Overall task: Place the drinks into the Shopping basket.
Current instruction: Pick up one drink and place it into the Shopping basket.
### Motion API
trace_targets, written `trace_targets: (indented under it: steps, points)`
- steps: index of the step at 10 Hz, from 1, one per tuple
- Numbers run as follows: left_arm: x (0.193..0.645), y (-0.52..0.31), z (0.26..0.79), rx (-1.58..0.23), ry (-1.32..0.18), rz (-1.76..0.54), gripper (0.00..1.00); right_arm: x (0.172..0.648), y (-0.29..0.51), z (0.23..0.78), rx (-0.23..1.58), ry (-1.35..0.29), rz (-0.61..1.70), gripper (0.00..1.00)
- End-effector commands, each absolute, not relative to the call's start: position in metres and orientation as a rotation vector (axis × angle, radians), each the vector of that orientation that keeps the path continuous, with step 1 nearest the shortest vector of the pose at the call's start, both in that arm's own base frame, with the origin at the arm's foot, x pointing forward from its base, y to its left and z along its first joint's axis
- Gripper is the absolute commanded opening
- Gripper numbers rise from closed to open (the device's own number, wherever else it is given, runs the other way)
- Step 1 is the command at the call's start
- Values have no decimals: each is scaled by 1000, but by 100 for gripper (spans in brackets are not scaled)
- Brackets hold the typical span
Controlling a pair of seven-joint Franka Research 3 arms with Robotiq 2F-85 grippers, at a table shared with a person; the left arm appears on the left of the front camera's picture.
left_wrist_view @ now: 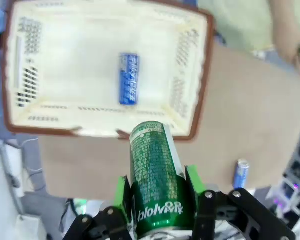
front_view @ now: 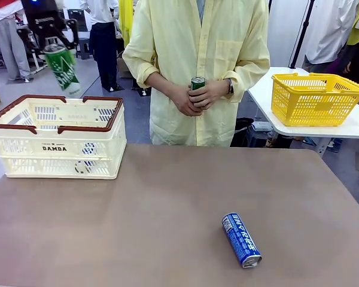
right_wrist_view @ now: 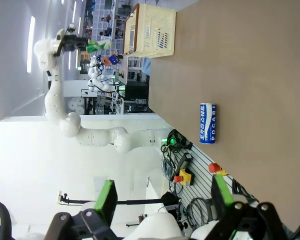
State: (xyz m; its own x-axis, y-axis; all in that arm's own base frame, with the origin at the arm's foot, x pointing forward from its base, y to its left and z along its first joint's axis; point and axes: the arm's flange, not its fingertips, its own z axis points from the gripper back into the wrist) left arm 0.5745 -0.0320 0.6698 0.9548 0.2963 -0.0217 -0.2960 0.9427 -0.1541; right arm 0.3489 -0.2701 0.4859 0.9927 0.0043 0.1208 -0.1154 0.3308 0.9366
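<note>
I'm watching the left pincer (left_wrist_view: 157, 186), clamped on a green can (left_wrist_view: 152, 150) with its green pads pressed to either side near the can's upper end. It hangs high in the air. Below it sits the Shopping basket (left_wrist_view: 190, 105), and a blue can (left_wrist_view: 129, 79) lies on the basket floor beneath the pincer. Looking down along the fingers, the gripped can's lower end lines up with the basket's near rim rather than its open middle. Seen from across the surface (front_view: 167, 203), the can hangs tilted, well above that rim.

The right pincer (right_wrist_view: 164, 197) has its fingers wide apart and holds nothing. Ahead of it, well apart, a loose blue can (right_wrist_view: 207, 123) lies on its side on the surface. Farther from both pincers, the person's hands (front_view: 194, 98) hold a second green can (front_view: 197, 82) upright.

To my eye the step in hand is delivering the green can: it has been carried over but not yet let go. The next move calls for bringing the left pincer over the basket's open middle and lowering it. The fingers should part only when the can is close to the floor, since a drop from this height could strike the blue can or bounce. The loose blue can looks like the right pincer's job afterwards. Lying on its side, it may roll.
</note>
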Motion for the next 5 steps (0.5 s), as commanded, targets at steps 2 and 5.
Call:
trace_targets:
  steps: [2,5]
  points:
    - [617,21,640,-149,38,437,0,347,-269,488,1219,-84,78,100]
    - [622,47,565,-139,17,548,0,347,-269,488,1219,-84,78,100]
